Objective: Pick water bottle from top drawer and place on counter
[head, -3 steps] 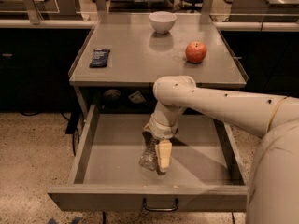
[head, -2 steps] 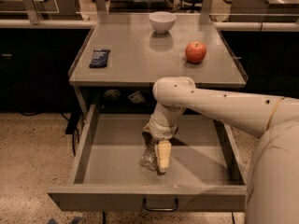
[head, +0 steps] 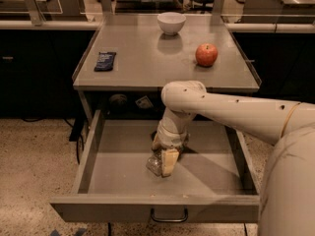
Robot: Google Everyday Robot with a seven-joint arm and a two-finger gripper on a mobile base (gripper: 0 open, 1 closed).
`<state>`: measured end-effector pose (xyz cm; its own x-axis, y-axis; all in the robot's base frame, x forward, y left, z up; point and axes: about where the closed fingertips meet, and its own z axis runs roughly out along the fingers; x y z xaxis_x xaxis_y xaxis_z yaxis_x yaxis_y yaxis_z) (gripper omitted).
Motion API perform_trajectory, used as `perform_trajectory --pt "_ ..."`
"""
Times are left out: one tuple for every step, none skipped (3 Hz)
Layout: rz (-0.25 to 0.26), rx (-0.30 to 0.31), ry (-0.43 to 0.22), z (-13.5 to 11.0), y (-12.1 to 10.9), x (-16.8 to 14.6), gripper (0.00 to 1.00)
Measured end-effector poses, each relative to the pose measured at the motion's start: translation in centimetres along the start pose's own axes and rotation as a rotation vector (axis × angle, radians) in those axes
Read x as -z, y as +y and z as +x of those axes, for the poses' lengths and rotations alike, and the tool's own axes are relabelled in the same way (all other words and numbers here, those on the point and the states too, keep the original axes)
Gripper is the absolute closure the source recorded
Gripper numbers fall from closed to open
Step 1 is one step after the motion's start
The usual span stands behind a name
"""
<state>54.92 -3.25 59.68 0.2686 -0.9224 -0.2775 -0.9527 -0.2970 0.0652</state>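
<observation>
while reaching down into the open top drawer (head: 147, 206), puts the gripper (head: 162, 167) at mid-floor, right on the water bottle (head: 153, 165). shows one pale finger (head: 170, 161) flat against the bottle's right side, the other hidden behind it; appears still wide open, only now closing on the bottle's body. leaves only a clear, glinting part of the bottle visible, low in the drawer, well apart from every wall. likely handles as light, thin and crushable, slippery where crinkled, so calls for a gentle squeeze across the middle rather than at the cap. needs a lift clear of the drawer and up onto the counter (head: 147, 68) above, carrying a red apple (head: 206, 54), a white bowl (head: 171, 22) and a dark snack packet (head: 105, 61). offers no readable writing, neither on the bottle nor on the packet.
</observation>
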Motion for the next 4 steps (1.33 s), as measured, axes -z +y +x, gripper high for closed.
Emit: perform_trajectory --pt "0.000 0.000 0.000 0.00 0.00 0.00 0.60" --pt "0.000 0.000 0.000 0.00 0.00 -0.01 0.84" --pt "0.000 0.000 0.000 0.00 0.00 -0.01 1.00" --pt "0.000 0.000 0.000 0.00 0.00 0.01 1.00"
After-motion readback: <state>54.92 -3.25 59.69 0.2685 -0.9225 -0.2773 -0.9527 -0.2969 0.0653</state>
